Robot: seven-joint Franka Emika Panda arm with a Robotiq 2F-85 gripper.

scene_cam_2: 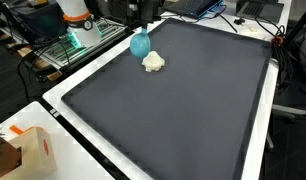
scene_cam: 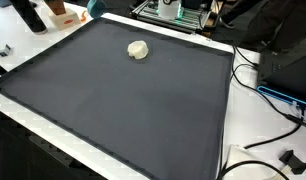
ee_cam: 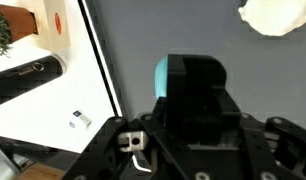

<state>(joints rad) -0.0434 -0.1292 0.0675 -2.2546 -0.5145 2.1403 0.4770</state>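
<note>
Currently the gripper (scene_cam_2: 139, 27) looks clamped shut on a teal object (scene_cam_2: 140, 43); in the wrist view I see only a sliver of it. It hangs above the dark mat, with a cream lump (scene_cam_2: 153, 62) lying below it, apart.

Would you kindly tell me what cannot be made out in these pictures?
End effector: wrist view, its black body hides the fingertips; open or shut unclear.
Teal object: wrist view, mostly behind the end effector.
Cream lump: wrist view, cut by the top edge; elsewhere too small to identify.
</note>
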